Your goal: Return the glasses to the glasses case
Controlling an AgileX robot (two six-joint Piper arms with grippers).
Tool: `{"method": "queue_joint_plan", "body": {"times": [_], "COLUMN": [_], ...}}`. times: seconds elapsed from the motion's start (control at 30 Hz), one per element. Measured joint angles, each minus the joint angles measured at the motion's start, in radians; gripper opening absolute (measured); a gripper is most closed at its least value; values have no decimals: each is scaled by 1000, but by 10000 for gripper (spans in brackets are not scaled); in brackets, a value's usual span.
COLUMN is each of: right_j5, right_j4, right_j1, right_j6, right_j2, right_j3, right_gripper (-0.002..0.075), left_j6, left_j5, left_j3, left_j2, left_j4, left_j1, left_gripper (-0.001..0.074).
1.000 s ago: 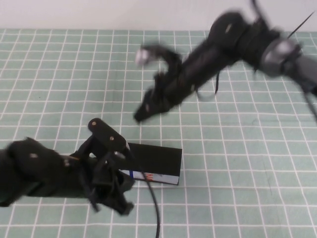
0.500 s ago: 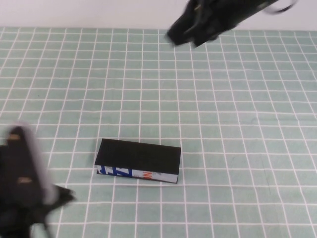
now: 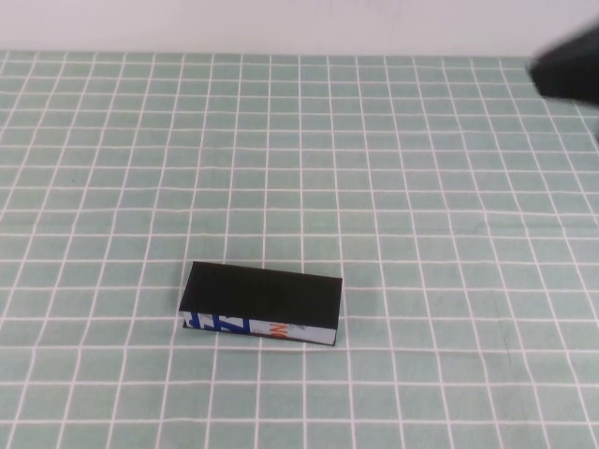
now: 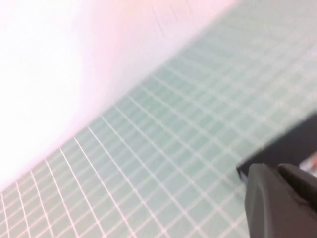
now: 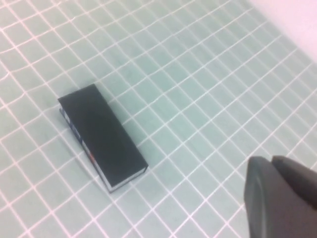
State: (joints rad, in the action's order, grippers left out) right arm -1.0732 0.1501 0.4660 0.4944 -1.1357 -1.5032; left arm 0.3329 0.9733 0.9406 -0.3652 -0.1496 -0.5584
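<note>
The glasses case point(image 3: 264, 295) lies flat on the green checked mat with its lid down and its white printed edge facing the near side. It also shows in the right wrist view point(image 5: 101, 136), and one corner shows in the left wrist view point(image 4: 292, 146). The glasses are hidden from every view. My left gripper point(image 4: 275, 171) is out of the high view; its fingers are together and empty, off to the side of the case. My right gripper point(image 5: 270, 163) is also shut and empty, high above and well away from the case. The right arm point(image 3: 571, 70) shows as a dark blur at the far right.
The green mat with white grid lines point(image 3: 421, 187) covers the table. A white wall point(image 3: 281, 23) runs along the far edge.
Both arms have pulled away from the case. The left arm has left the high view at the near left. The right arm has swung up to the far right corner. The case has not moved.
</note>
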Motion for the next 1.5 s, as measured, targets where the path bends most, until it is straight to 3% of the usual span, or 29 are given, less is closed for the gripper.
{"method": "queue_joint_plan", "body": {"times": [0.27,0.57,0.9,1.5], "right_j5": [477,623,554,486], "right_j4": [-7,-27,-105,-111], "right_j1": [0,0,0,0], "right_j6": [-159,-268,-409,-416], "right_j2": [460,837,948,950], "right_j3": [612,1074,1172,1172], "right_gripper": [-13,-13,-13,-13], "left_j6": [-277,-468,-498,-504], "left_j5": [-28,-128,-212,-190], "left_j3": [-5,-152,-207,-209], "left_j2": [75,83,83,83], "left_j4": [-32,-35,-37,-41], "left_j1": [0,0,0,0], "left_gripper": [-1,-1,-1,-1]}}
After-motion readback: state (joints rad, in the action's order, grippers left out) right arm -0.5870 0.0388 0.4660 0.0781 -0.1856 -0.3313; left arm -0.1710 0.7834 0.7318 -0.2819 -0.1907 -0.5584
